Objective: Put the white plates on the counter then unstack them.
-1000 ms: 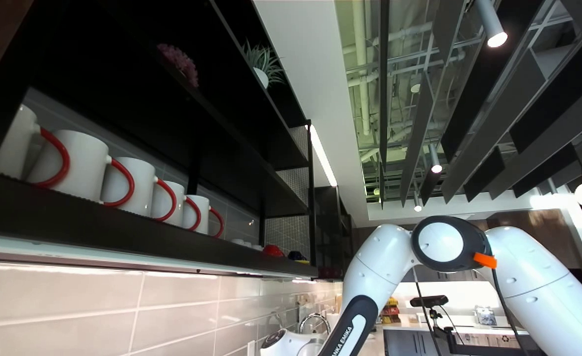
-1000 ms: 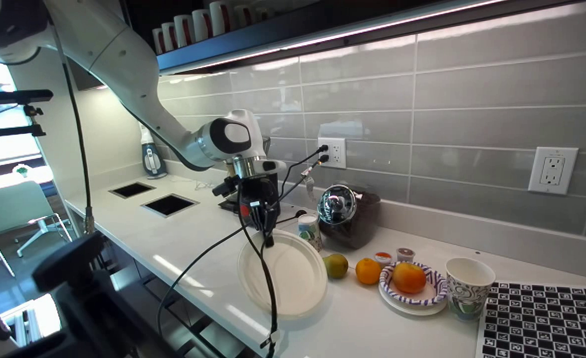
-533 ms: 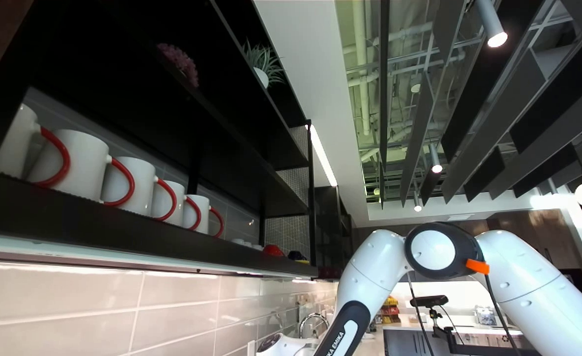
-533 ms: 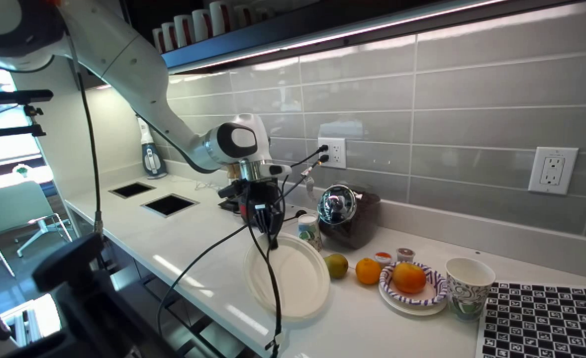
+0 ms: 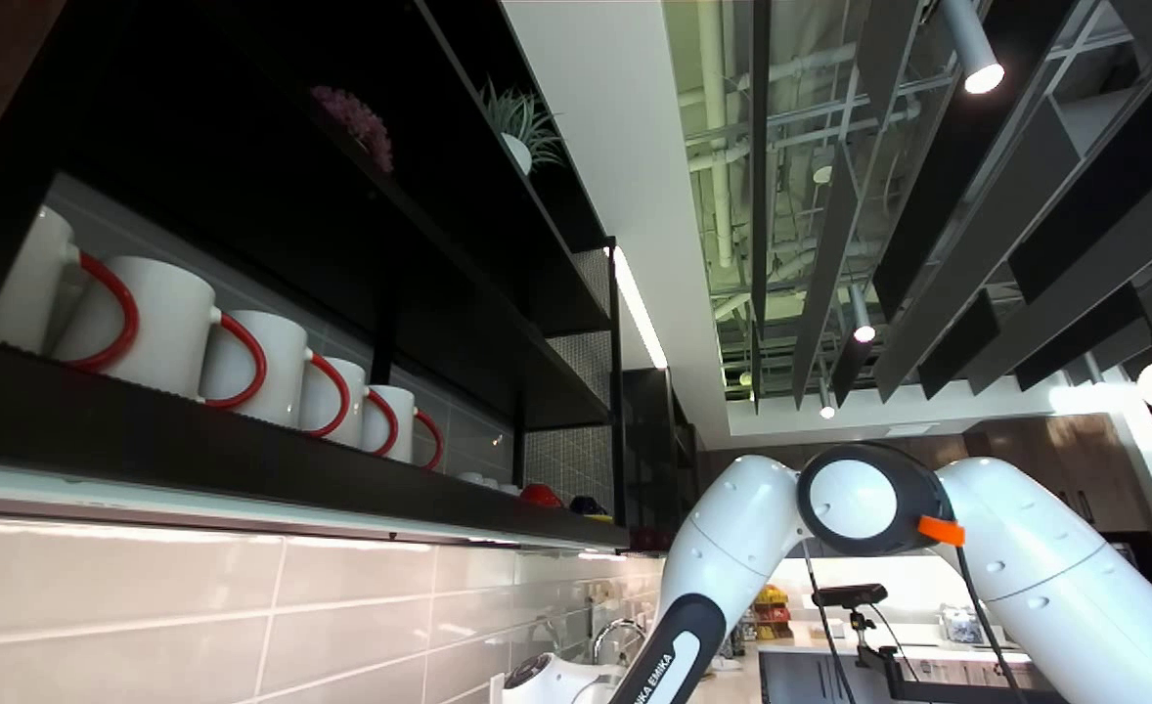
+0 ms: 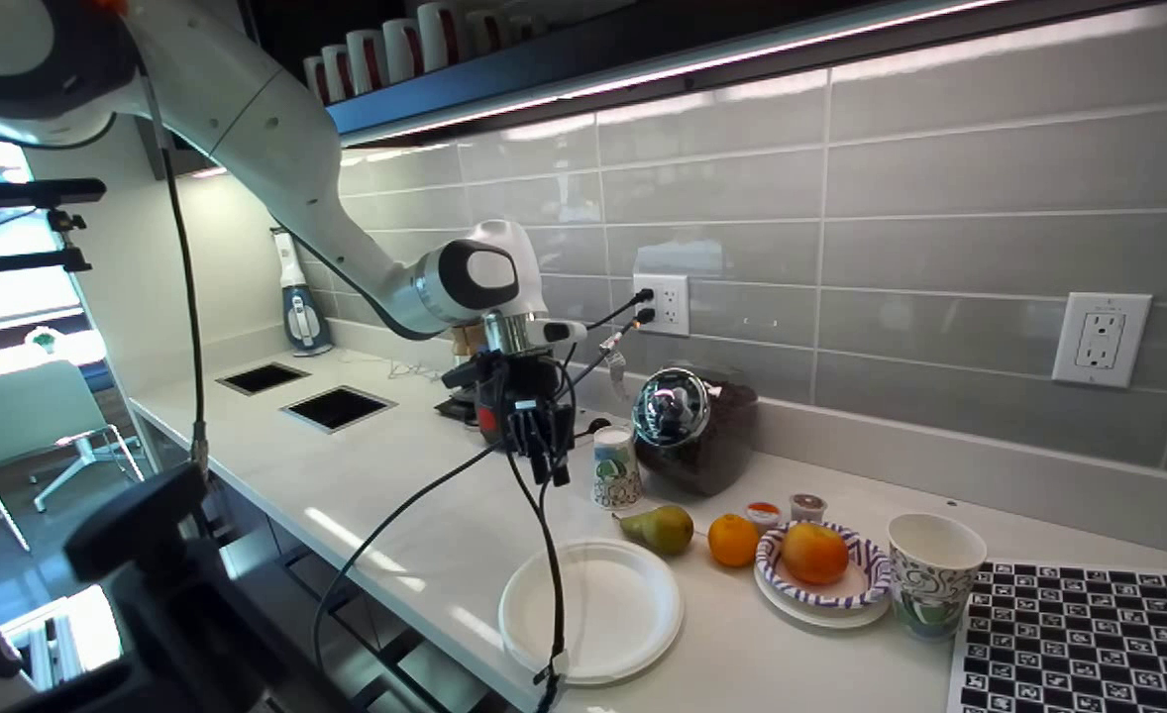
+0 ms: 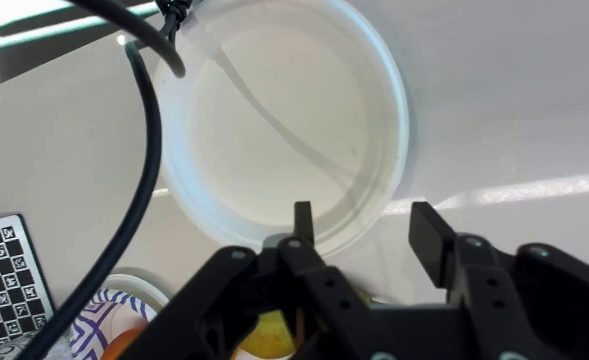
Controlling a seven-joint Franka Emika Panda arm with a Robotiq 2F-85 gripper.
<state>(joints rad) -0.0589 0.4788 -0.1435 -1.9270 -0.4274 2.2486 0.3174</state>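
Observation:
A round white plate [image 6: 613,614] rests flat on the pale counter [image 6: 395,475], close to its front edge. In the wrist view this white plate [image 7: 284,90] fills the upper middle; whether more plates are stacked in it cannot be told. My gripper [image 7: 360,206] stands open, with nothing between its fingers. The left fingertip shows in front of the plate's rim and the right one over bare counter. In an exterior view my gripper [image 6: 549,473] hangs above and behind the plate, apart from it. A smaller white plate [image 6: 821,618] sits under a patterned bowl.
Right of the plate are a pear [image 6: 665,530], an orange [image 6: 732,540], the patterned bowl [image 6: 873,566] with a fruit, and a paper cup [image 6: 933,584]. A small cup [image 6: 615,480] and jar [image 6: 702,446] stand behind. A black cable [image 7: 149,165] crosses the plate's left side.
My gripper has opened and let go of the white plate. Tilted up at its held rim before, the plate now lies flat and nearer the front. The arm has shifted slightly right.

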